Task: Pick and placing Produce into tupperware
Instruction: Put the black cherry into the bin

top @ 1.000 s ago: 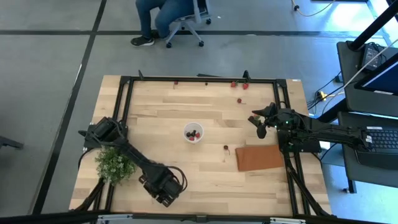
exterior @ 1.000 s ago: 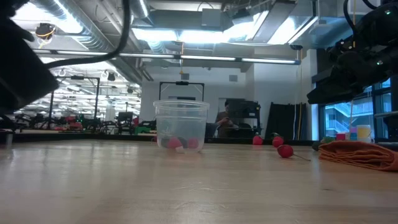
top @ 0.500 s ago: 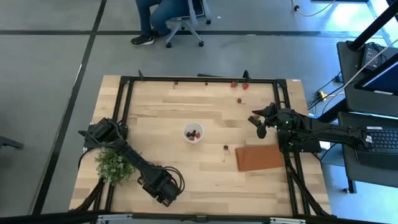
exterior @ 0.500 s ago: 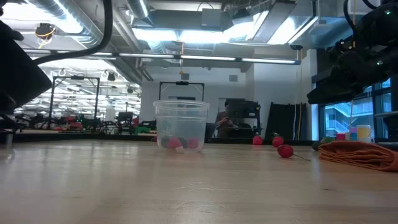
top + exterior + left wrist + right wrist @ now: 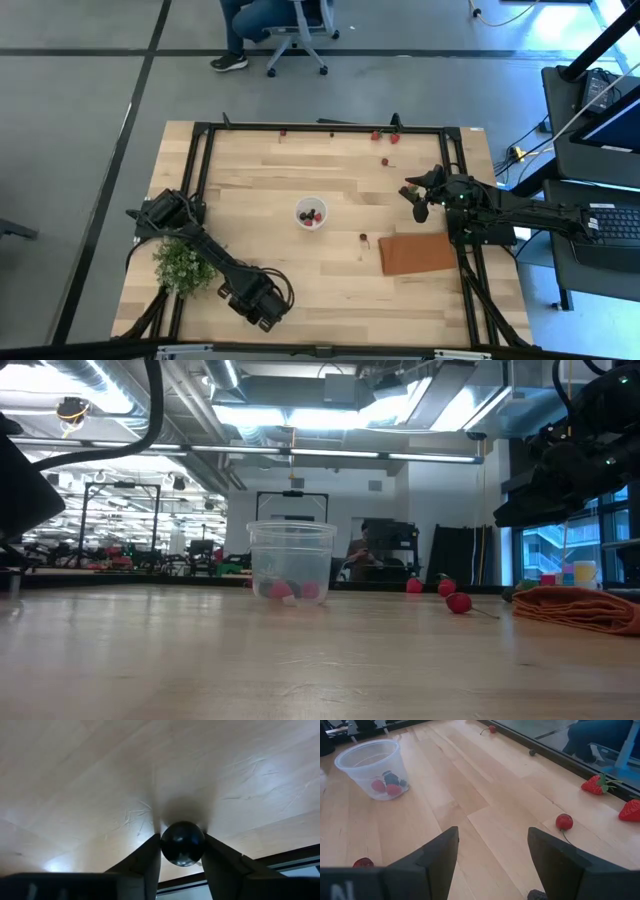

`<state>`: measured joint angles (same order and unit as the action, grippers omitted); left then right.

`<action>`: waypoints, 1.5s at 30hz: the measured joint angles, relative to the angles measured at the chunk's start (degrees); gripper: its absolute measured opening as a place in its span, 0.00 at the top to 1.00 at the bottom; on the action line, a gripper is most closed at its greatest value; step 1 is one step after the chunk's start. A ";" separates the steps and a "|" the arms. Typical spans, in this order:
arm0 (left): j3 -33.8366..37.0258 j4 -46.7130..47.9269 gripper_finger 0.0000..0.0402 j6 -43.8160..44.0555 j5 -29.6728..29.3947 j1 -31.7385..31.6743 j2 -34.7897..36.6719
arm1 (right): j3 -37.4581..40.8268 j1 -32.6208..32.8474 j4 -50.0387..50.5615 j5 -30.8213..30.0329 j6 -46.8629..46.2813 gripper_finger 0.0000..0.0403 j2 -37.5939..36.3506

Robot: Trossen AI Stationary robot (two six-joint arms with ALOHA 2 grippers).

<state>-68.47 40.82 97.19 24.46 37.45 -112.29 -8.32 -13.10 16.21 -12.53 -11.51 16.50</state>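
My left gripper stands over the table's near edge, left of centre, pointing steeply down. It is shut on a round dark berry of the produce. The tupperware, a small clear cup, stands on its base at mid-table with red and dark pieces inside. My right gripper waits open at the right side, above the wood, with nothing between its fingers. My left gripper pinches the dark berry by its two opposite sides between its two fingers. The fingers come from above, slanting down. Whether the berry rests on the wood or hangs just above it I cannot tell; its shadow lies close behind it.
Loose produce lies about: a red piece beside the reddish-brown mat, a cherry, and strawberries by the far frame rail. A green bush stands at near left. A black frame rims the table.
My left gripper has edged slightly toward the table's left edge at the near side and rolled a little at the wrist. In the low view its dark bulk has drawn back toward the picture's left. My right arm and the cup have kept still.
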 joint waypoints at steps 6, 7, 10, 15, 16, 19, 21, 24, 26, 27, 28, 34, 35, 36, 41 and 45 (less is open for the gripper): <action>0.02 0.02 0.73 0.02 -0.71 0.00 0.05 | 0.00 0.00 0.02 0.00 0.00 0.40 0.01; 0.02 0.02 0.73 0.10 -0.80 0.00 0.07 | 0.00 0.00 0.00 0.00 0.00 0.40 0.00; 0.04 0.02 0.72 0.11 -0.77 0.00 0.07 | 0.00 0.00 0.00 0.00 0.00 0.40 0.00; 0.04 0.02 0.73 -0.21 -0.75 0.00 0.07 | 0.00 0.00 0.02 -0.02 0.00 0.40 0.01; 0.04 0.00 0.73 -0.22 -0.73 0.00 0.07 | 0.00 0.00 0.00 0.00 0.00 0.40 0.00; -0.39 0.02 0.72 -0.53 -0.95 -0.24 -0.07 | 0.00 0.00 0.00 0.00 0.00 0.40 -0.01; -1.42 0.52 0.71 -2.42 -2.09 -0.85 -0.24 | 0.00 0.00 0.00 0.00 0.00 0.40 0.01; -3.44 -0.56 0.72 -5.18 -7.60 -2.70 -0.26 | 0.00 0.00 0.00 -0.01 -0.02 0.40 0.00; -4.38 -0.33 0.73 -7.40 -10.75 -4.17 -0.26 | 0.00 0.00 0.00 0.00 -0.25 0.40 0.01; -4.87 -0.28 0.73 -8.58 -12.24 -5.00 -0.26 | 0.00 0.00 -0.02 0.00 -0.31 0.40 0.01; -5.44 -0.31 0.73 -9.98 -13.53 -5.90 -0.26 | 0.00 0.00 0.00 0.00 -0.31 0.40 0.00; -8.80 -0.28 0.71 -21.14 -21.42 -13.20 -0.26 | 0.00 0.00 -0.02 0.00 -0.42 0.40 0.01; -9.41 -0.24 0.72 -23.10 -22.76 -14.66 -0.26 | 0.00 0.01 -0.02 0.00 -0.42 0.40 -0.01; -10.11 -0.14 0.72 -25.35 -24.20 -16.08 -0.26 | 0.00 0.00 -0.02 0.00 -0.44 0.40 0.01; -15.23 1.63 0.73 -37.25 -29.35 -23.17 -0.26 | 0.00 0.00 -0.02 0.00 -0.44 0.40 0.01; -21.74 8.71 0.72 -44.89 -31.82 -28.18 -0.23 | 0.00 0.00 -0.02 0.00 -0.44 0.40 -0.01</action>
<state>-90.20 49.53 52.30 -7.36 9.27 -112.52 -8.32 -13.10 16.19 -12.53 -11.94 16.50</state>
